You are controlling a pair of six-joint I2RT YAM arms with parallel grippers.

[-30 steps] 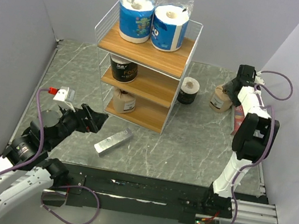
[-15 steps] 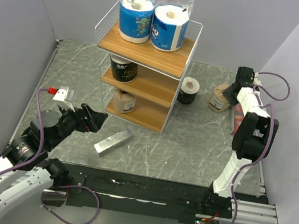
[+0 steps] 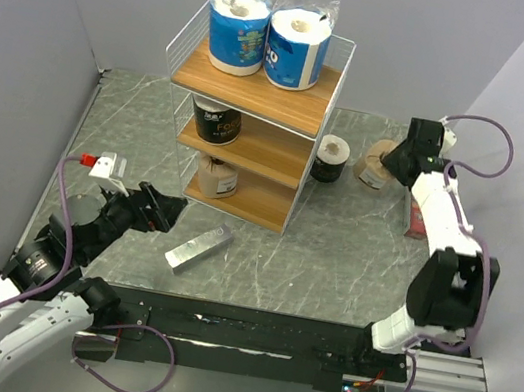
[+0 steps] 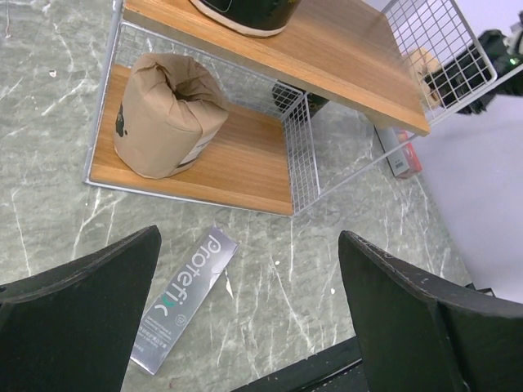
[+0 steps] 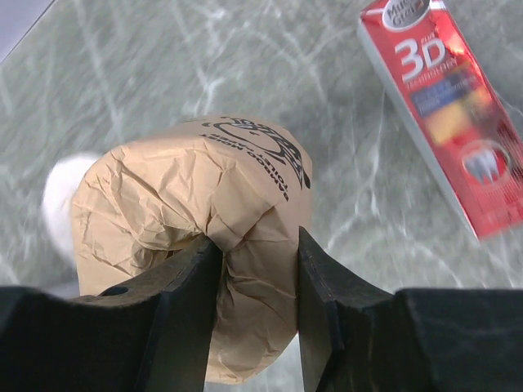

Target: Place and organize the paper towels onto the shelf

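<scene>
The shelf (image 3: 303,109) holds two blue paper towels (image 3: 237,29) on its top board, a black-wrapped roll (image 3: 216,123) on the middle one and a brown roll (image 3: 215,178) on the bottom. Another black roll (image 3: 331,157) stands on the table right of the shelf. Beside it is a brown roll (image 3: 374,165), pinched by my right gripper (image 3: 397,164); in the right wrist view both fingers press into its crumpled paper (image 5: 196,196). My left gripper (image 3: 164,209) hangs open near the shelf's lower left corner, over the table (image 4: 249,327), with nothing between its fingers.
A flat silver bar (image 3: 199,248) lies in front of the shelf, also under my left gripper (image 4: 184,298). A slim red box (image 3: 419,216) lies by the right wall, close to the held roll (image 5: 445,106). Grey walls close in on three sides.
My right gripper has closed onto the brown roll and carried it a little to the left, toward the black roll. The left arm has stayed put.
</scene>
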